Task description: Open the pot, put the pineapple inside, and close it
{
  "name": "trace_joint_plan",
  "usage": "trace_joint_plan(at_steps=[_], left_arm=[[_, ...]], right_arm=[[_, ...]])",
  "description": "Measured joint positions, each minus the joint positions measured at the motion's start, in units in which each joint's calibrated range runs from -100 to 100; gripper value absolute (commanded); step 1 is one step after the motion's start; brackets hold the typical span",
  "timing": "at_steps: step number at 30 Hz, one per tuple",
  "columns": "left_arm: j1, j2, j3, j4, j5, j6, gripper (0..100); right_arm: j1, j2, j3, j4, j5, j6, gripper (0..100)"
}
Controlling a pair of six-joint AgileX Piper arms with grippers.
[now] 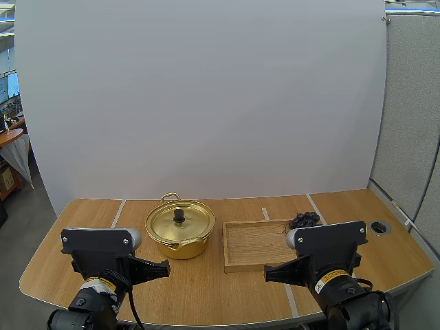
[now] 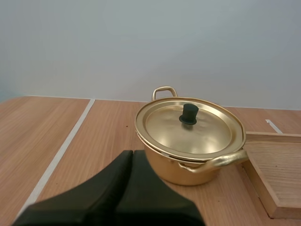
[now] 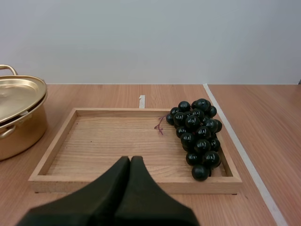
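In the high view a gold pot (image 1: 180,239) stands on the wooden table (image 1: 206,292) a little left of the frame's centre. Its lid (image 1: 189,223) is seated on it, with a black knob (image 1: 179,214) at the lid's middle. One loop handle points to the back of the table and the other toward the arms. Just right of the pot, apart from it, lies a shallow wooden tray (image 1: 251,247). A bunch of dark grapes (image 1: 304,219) sits at the tray's far right corner, partly behind the right arm. Thin white lines run across the tabletop.

The left hand (image 1: 165,268) is at the lower left of the frame. Its fingers point forward and stop short of the pot, touching nothing. The right hand (image 1: 268,273) is at the lower right, its fingers pointing forward, hidden behind the hand.

In the left wrist view the left hand (image 2: 132,153) has its fingers pressed together into one dark wedge, holding nothing. The pot (image 2: 188,173) stands just ahead with its lid (image 2: 207,134) and knob (image 2: 189,114) in place, and the tray (image 2: 277,174) lies beside it.

In the right wrist view the right hand (image 3: 130,159) is likewise closed flat on nothing, aimed at the near rim of the tray (image 3: 108,146). The grapes (image 3: 197,132) lie inside the tray against the side away from the pot (image 3: 19,127), with a reddish stem toward the tray's middle.
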Motion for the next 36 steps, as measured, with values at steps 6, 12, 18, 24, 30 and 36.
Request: trace_joint_plan(at_steps=[6, 12, 18, 24, 30, 36], left_arm=[[0.00, 0.00, 0.00, 0.12, 0.51, 0.00, 0], [0.00, 0.00, 0.00, 0.12, 0.51, 0.00, 0], [0.00, 0.00, 0.00, 0.12, 0.51, 0.00, 0], [0.00, 0.00, 0.00, 0.12, 0.51, 0.00, 0], [0.00, 0.00, 0.00, 0.12, 0.51, 0.00, 0], [0.00, 0.00, 0.00, 0.12, 0.51, 0.00, 0]], right_arm=[[0.00, 0.00, 0.00, 0.13, 0.00, 0.00, 0], [0.00, 0.00, 0.00, 0.36, 0.00, 0.00, 0], [0.00, 0.00, 0.00, 0.36, 0.00, 0.00, 0], [0.00, 0.00, 0.00, 0.36, 0.00, 0.00, 0], [0.00, 0.00, 0.00, 0.36, 0.00, 0.00, 0], [0.00, 0.00, 0.00, 0.36, 0.00, 0.00, 0]])
